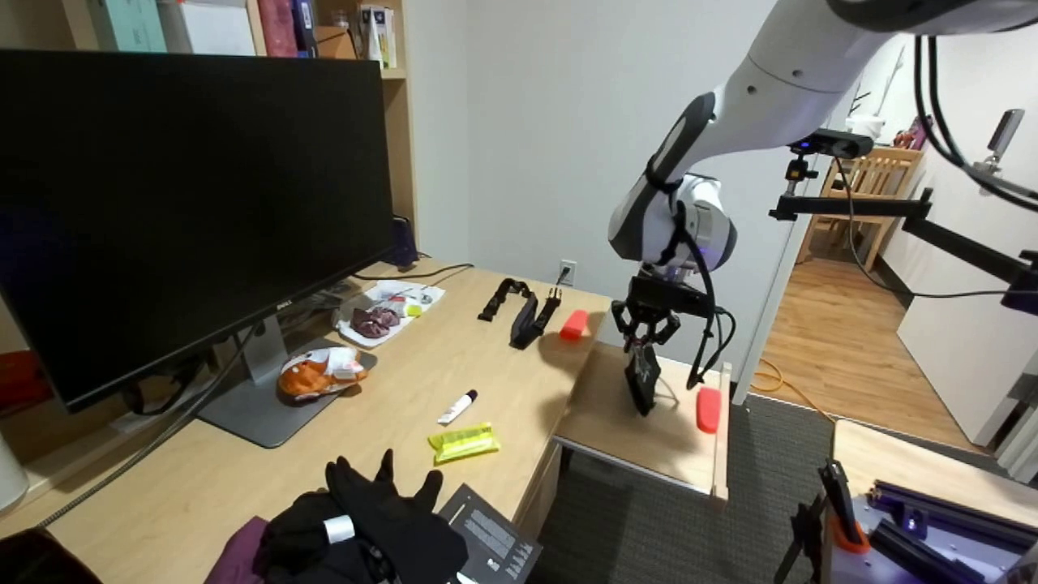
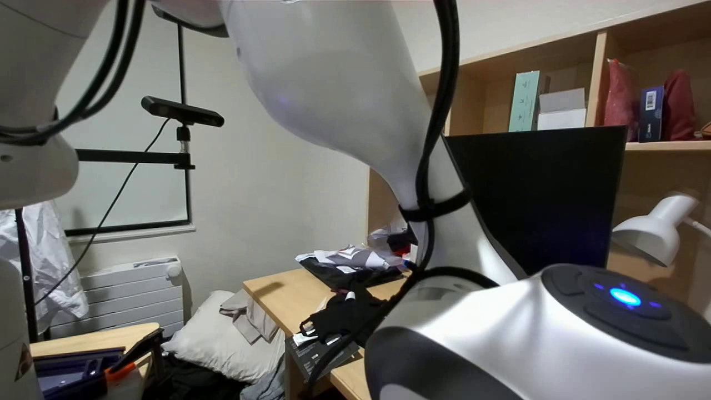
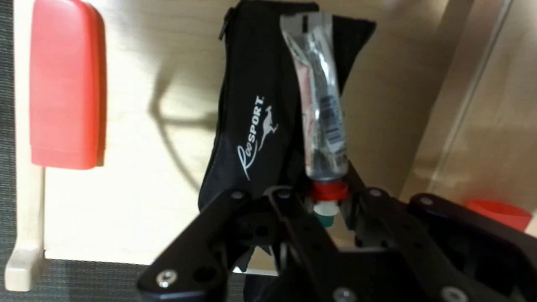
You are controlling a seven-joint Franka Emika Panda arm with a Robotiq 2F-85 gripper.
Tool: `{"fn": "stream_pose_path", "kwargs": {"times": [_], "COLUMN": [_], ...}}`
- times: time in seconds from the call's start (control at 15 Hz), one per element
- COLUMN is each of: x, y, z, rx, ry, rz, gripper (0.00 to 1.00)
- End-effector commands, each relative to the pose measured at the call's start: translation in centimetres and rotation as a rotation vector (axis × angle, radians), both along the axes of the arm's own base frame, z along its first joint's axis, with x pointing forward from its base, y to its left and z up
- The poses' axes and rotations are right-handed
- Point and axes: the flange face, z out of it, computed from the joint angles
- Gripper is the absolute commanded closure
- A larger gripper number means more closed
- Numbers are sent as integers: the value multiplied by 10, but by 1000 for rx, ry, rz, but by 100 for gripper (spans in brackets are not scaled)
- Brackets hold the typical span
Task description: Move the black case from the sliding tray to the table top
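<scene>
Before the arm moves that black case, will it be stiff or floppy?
The black case looks like a zipped fabric pouch, so it may flex. It appears slim, so probably light. The gripper holds it near one end, so the rest might sag or swing.

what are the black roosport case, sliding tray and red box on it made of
Black RooSport case: matte fabric, perhaps nylon, judging by its dull surface and zip pull.
Sliding tray: satin wood or wood-look laminate, from its pale, faint grain.
Red box: probably smooth plastic, given even color, rounded edges.
</scene>
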Motion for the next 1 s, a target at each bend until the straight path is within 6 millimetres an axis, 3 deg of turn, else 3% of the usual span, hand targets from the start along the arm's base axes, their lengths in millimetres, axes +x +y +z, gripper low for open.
{"fn": "stream_pose_path", "kwargs": {"times": [0.0, 0.33, 0.47, 0.93], "x": [21, 50, 58, 77], "y": [35, 66, 80, 124], "z": [14, 16, 28, 121], "rx": [23, 28, 42, 128], "ry": [-18, -11, -21, -127], "rz": [-26, -54, -62, -89], "gripper": [89, 89, 89, 89]}}
